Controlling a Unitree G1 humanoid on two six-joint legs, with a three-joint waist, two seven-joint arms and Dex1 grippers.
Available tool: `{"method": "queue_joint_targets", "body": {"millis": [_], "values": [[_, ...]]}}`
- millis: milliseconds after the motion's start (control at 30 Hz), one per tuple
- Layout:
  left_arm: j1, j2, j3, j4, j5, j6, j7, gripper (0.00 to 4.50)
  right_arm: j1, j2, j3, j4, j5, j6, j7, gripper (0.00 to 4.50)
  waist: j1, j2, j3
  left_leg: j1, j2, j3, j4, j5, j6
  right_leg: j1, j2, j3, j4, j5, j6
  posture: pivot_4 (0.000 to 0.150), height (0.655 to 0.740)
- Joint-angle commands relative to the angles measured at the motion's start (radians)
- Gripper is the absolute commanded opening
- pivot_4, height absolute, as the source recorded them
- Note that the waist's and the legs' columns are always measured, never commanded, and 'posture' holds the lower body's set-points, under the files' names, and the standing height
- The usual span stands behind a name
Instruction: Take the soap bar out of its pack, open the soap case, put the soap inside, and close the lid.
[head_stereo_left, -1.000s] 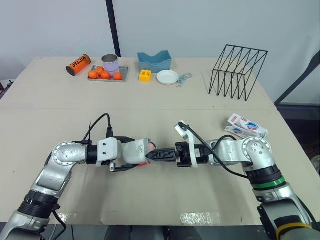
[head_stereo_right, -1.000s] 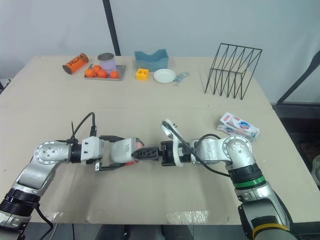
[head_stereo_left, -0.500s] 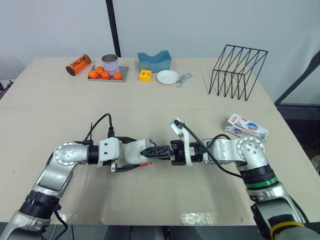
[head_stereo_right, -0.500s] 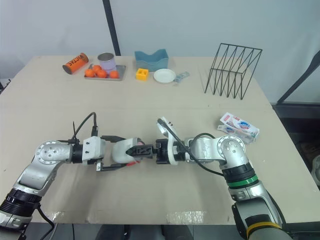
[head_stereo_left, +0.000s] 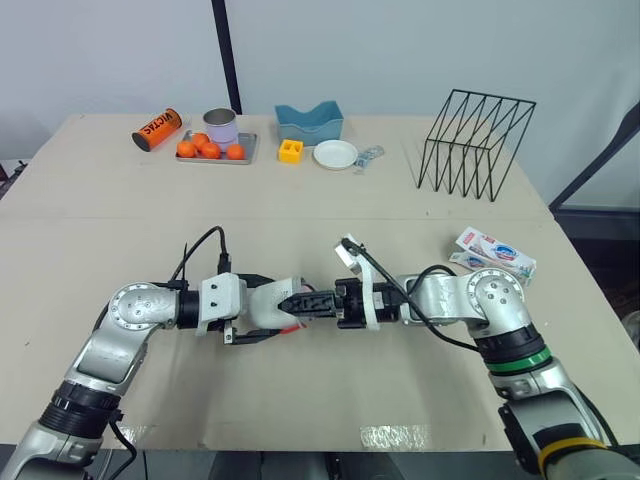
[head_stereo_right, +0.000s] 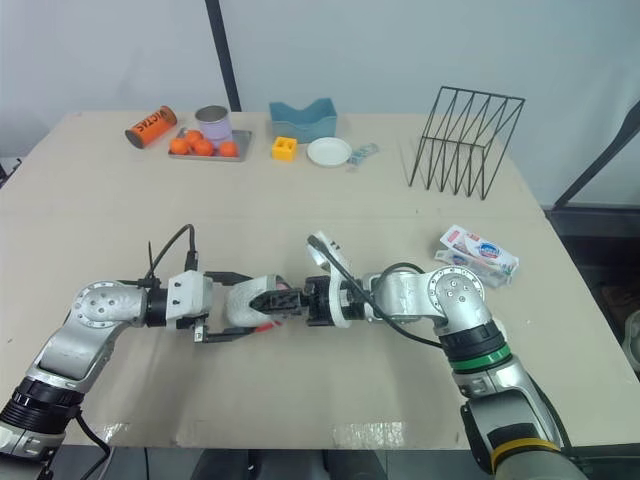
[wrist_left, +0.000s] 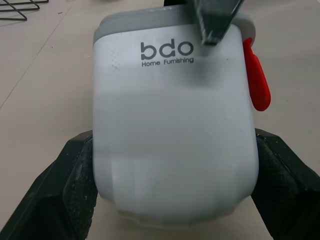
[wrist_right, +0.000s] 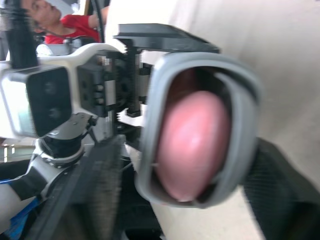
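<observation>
My left gripper (head_stereo_left: 275, 306) is shut on a white soap case (head_stereo_left: 262, 302) marked "bdo", with a grey rim and a red latch (wrist_left: 257, 82). It holds the case on its side just above the table, mouth towards the right arm. In the left wrist view the fingers (wrist_left: 75, 175) press on both sides of the case (wrist_left: 172, 125). A pink soap bar (wrist_right: 192, 145) sits inside the grey rim (wrist_right: 155, 100). My right gripper (head_stereo_left: 301, 303) is closing, its fingers astride the case's mouth. The soap pack (head_stereo_left: 495, 252) lies at the table's right.
Along the far edge stand an orange can (head_stereo_left: 157, 129), a tray of oranges (head_stereo_left: 210, 150) with a tin (head_stereo_left: 220, 125), a blue holder (head_stereo_left: 309, 122), a yellow block (head_stereo_left: 290, 151) and a white dish (head_stereo_left: 335, 154). A black wire rack (head_stereo_left: 478, 142) stands far right.
My right gripper has moved left and its fingers now reach over the case's mouth. The left gripper keeps its hold on the case and has hardly moved.
</observation>
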Motion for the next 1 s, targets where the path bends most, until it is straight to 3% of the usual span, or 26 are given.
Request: {"method": "queue_joint_targets", "body": {"millis": [33, 700, 733, 1000], "values": [[-0.016, -0.001, 0.011, -0.03, -0.017, -0.007, 0.001, 3.54, -0.021, 0.015, 0.0, -0.04, 0.023, 0.0, 0.013, 2.05, 0.0, 0.0, 0.0, 0.0, 0.0, 0.0, 0.0, 0.0, 0.0, 0.0, 0.0, 0.0, 0.0, 0.0, 0.0, 0.15, 0.74], [-0.033, -0.003, -0.001, -0.009, 0.005, -0.012, 0.005, 3.54, -0.028, 0.04, 0.025, -0.029, 0.023, 0.015, 0.002, 2.04, 0.0, 0.0, 0.0, 0.0, 0.0, 0.0, 0.0, 0.0, 0.0, 0.0, 0.0, 0.0, 0.0, 0.0, 0.0, 0.15, 0.74], [-0.033, 0.002, -0.001, -0.01, 0.01, -0.004, 0.007, 4.02, -0.029, 0.044, 0.024, -0.026, 0.023, 0.014, 0.001, 2.04, 0.0, 0.0, 0.0, 0.0, 0.0, 0.0, 0.0, 0.0, 0.0, 0.0, 0.0, 0.0, 0.0, 0.0, 0.0, 0.15, 0.74], [-0.036, 0.019, 0.0, -0.024, 0.002, 0.033, -0.006, 4.02, -0.036, 0.066, 0.014, -0.013, 0.023, 0.012, -0.011, 2.04, 0.0, 0.0, 0.0, 0.0, 0.0, 0.0, 0.0, 0.0, 0.0, 0.0, 0.0, 0.0, 0.0, 0.0, 0.0, 0.15, 0.74]]}}
